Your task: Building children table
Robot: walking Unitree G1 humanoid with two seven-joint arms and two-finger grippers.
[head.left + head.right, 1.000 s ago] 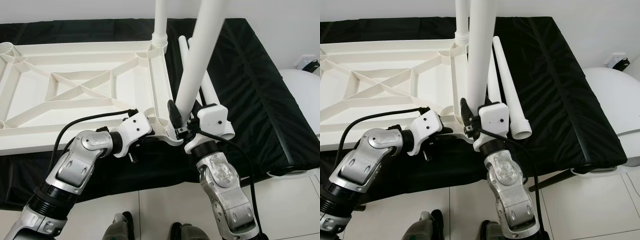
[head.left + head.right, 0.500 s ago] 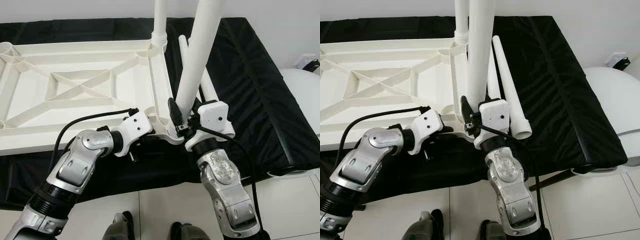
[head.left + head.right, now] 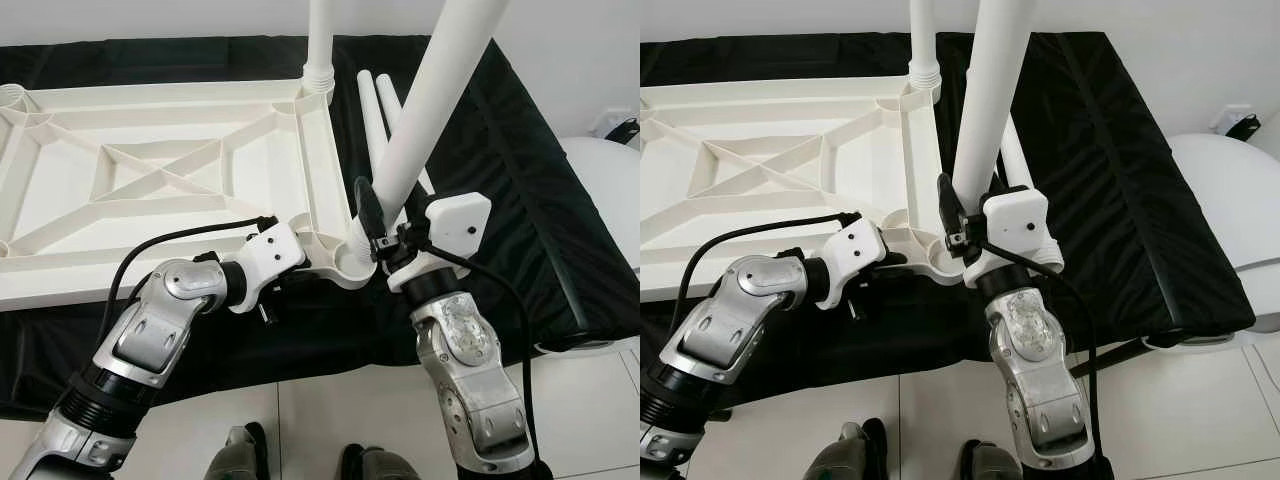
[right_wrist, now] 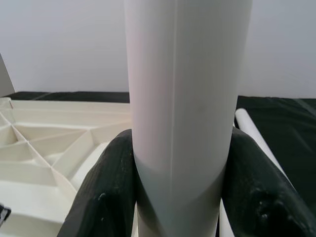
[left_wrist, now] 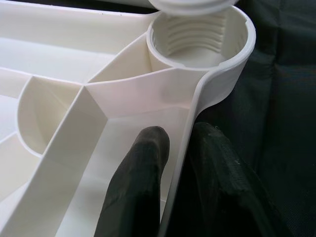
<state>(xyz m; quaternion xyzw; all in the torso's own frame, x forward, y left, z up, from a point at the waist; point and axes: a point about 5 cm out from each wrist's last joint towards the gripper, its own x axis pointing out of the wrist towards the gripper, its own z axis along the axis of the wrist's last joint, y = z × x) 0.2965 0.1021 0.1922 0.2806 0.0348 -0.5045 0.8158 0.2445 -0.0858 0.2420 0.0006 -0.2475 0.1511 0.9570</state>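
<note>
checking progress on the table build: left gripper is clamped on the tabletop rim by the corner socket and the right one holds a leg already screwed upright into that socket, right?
Not quite. The leg in the right gripper is tilted, its end only at the mouth of the corner socket, not screwed in; the left eye view shows it. The left gripper does clamp the tabletop rim there.

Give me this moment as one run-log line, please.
step: fitting leg | left gripper: shut on tabletop rim beside corner socket | right gripper: shut on leg, tilted, base at socket | one leg fitted
</note>
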